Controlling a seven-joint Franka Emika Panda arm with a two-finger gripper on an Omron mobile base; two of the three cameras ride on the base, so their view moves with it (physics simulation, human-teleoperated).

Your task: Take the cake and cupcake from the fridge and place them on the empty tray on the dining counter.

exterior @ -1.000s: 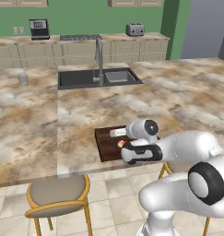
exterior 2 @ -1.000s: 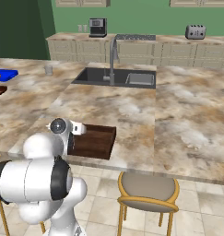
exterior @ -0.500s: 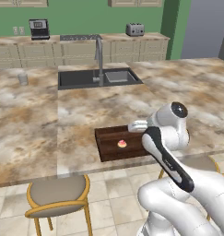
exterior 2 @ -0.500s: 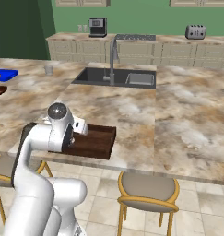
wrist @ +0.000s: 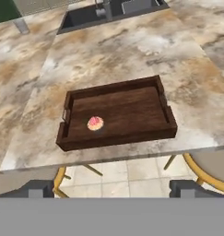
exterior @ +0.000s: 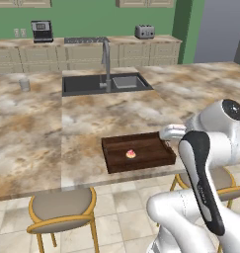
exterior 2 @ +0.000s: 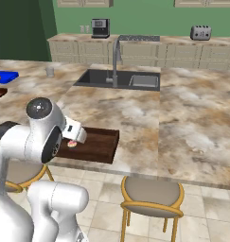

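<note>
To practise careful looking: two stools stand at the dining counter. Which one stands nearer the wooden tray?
The stool with its full round seat showing in the right base view, just past the tray's end; the other stool is half hidden behind the robot arm.

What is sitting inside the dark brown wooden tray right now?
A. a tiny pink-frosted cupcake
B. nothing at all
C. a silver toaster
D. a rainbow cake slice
A. A tiny pink-frosted cupcake sits alone on the floor of the dark brown wooden tray, toward one end, and there is no cake slice beside it.
</note>
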